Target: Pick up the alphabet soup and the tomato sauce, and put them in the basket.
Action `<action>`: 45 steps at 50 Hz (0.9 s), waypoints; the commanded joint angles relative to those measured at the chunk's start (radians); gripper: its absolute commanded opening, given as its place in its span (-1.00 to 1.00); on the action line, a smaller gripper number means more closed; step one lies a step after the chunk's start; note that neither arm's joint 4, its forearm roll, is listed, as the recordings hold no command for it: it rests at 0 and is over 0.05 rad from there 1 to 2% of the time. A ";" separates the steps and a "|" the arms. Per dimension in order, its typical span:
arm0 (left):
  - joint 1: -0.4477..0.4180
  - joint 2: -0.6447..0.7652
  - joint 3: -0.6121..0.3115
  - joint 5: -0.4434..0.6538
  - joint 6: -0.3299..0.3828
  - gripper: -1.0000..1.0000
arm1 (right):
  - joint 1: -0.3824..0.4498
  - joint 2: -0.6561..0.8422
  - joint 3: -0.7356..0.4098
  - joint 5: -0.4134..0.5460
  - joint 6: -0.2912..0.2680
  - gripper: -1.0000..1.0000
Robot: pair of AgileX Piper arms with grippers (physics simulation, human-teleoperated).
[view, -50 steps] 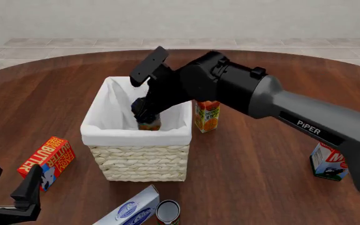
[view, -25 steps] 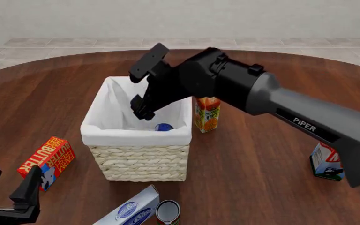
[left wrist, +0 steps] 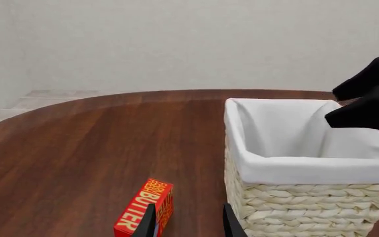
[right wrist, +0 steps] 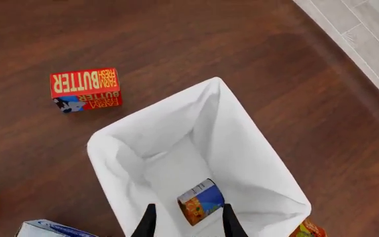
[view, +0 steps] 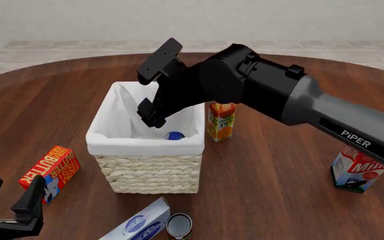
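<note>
Front view: the right hand (view: 150, 114) hangs over the square pale wicker basket (view: 148, 175), fingers parted and empty. The blue-and-orange alphabet soup can (right wrist: 201, 201) lies on its side inside. The red-and-green tomato sauce can (view: 178, 226) stands on the near surface. Advice: lift clear of the rim before reaching for it. The left hand (view: 8, 202) idles, parted.

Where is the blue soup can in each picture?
Front view: the alphabet soup peeks out inside the basket, by its near wall.
Right wrist view: the can lies on its side on the basket floor.
Left wrist view: not visible; the basket wall hides it.
Shared landmark: the butter box, on the table beside the basket in all three.
</note>
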State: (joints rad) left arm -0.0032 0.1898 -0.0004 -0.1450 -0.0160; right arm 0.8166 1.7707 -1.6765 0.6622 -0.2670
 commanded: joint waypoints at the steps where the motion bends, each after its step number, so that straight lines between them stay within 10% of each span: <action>1: -0.002 0.002 0.000 -0.004 -0.001 1.00 | 0.024 -0.064 0.053 -0.009 0.000 1.00; 45: -0.001 0.004 0.000 -0.004 -0.001 1.00 | 0.147 -0.360 0.315 -0.039 0.016 1.00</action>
State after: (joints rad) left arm -0.0045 0.1932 -0.0005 -0.1494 -0.0169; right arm 0.9415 1.4578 -1.4109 0.6297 -0.2572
